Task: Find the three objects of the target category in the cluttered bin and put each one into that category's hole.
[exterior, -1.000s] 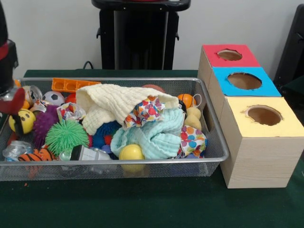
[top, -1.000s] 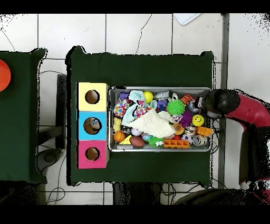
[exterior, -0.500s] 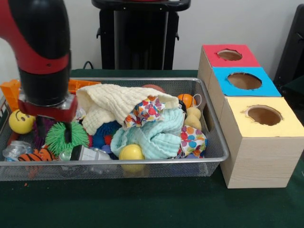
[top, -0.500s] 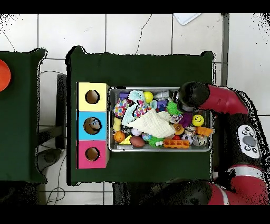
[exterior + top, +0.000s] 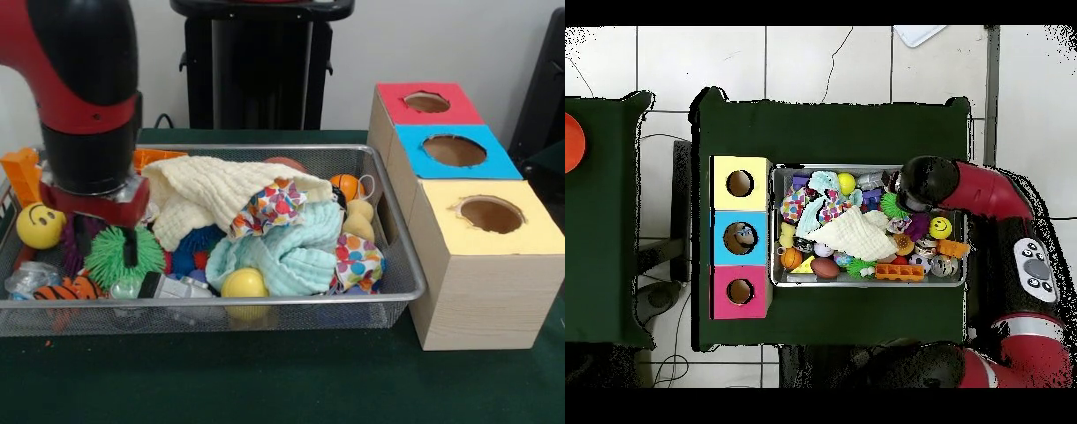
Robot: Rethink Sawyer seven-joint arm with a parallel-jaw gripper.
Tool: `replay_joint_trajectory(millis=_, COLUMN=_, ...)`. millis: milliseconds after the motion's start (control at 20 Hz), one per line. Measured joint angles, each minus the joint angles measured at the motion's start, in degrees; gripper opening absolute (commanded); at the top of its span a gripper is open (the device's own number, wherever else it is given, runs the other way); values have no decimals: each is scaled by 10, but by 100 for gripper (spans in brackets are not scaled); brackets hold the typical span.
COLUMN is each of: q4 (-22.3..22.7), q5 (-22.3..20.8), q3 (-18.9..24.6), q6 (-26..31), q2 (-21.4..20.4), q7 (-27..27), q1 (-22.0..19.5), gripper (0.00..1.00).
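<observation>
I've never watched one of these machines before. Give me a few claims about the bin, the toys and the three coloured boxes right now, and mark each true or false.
1. The end effector hangs over the green spiky ball. True.
2. The yellow box is nearest the camera in the front view. True.
3. The smiley ball sits in the red box's hole. False: it lies in the wire bin.
4. The blue box's hole is empty. False: the overhead view shows something inside.
5. A cream cloth lies across the toys. True.

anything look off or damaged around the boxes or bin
The yellow box's hole has a ragged, torn-looking edge, rougher than the blue box's hole. In the overhead view, something already sits inside the blue hole. The bin is merely cluttered.
</observation>
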Motion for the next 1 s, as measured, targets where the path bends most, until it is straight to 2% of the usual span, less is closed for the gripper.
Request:
replay_joint_trajectory(millis=550, q4=5, q5=-2, q3=-1, q6=0, q2=-5, q7=0, q1=-117, gripper=100)
replay_joint_trajectory(millis=1000, q4=5, q5=-4, q3=0, q6=0, q2=-5, q7=0, q1=-153, gripper=100)
